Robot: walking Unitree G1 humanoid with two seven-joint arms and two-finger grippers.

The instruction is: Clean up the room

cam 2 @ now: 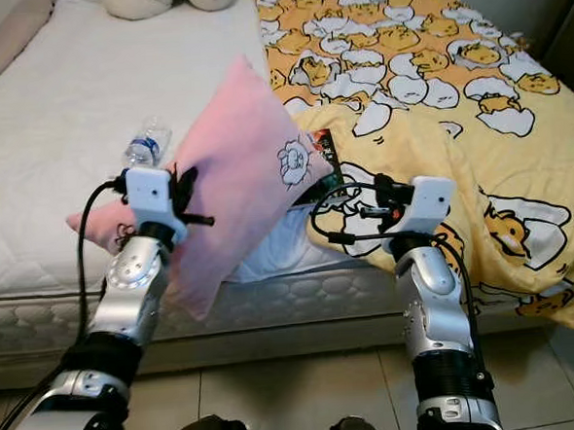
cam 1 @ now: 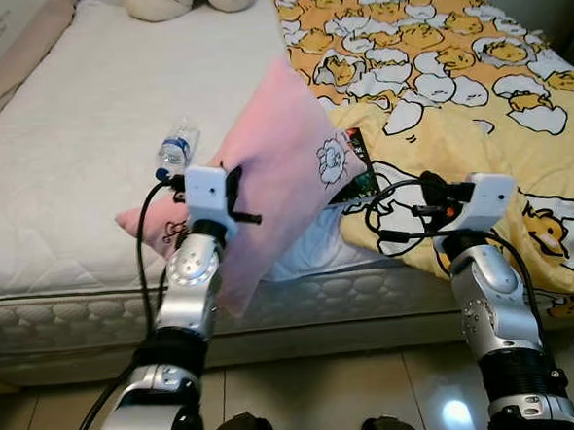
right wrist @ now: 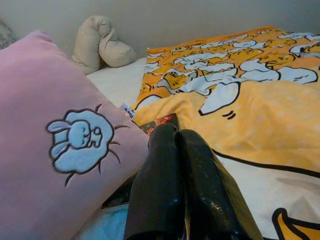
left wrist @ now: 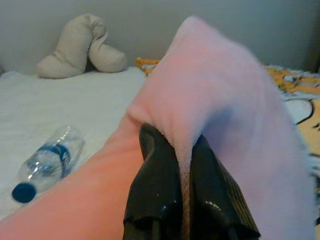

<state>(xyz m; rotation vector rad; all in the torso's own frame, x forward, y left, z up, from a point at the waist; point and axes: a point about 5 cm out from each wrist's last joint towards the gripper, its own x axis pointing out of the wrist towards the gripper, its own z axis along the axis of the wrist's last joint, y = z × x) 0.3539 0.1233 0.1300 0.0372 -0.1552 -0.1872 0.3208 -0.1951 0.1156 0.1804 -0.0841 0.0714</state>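
A pink pillow [cam 1: 282, 137] with a white rabbit print [right wrist: 77, 137] is held up on edge above the near side of the bed. My left gripper [cam 1: 235, 194] is shut on a fold of the pillow, the two black fingers [left wrist: 165, 185] pinching the pink fabric [left wrist: 220, 100]. A clear plastic water bottle [cam 1: 176, 149] with a blue cap lies on the white mattress just behind that gripper, and the same bottle [left wrist: 45, 162] lies on its side. My right gripper [cam 2: 317, 196] is shut with nothing in it, beside the pillow's right corner, over a dark book [cam 1: 363, 176].
A yellow blanket [cam 1: 454, 78] with a cartoon print covers the bed's right half and hangs over the edge. A cream U-shaped cushion [left wrist: 80, 47] lies at the head of the bed. The white mattress [cam 1: 78, 140] stretches left; tiled floor [cam 1: 327, 388] lies below.
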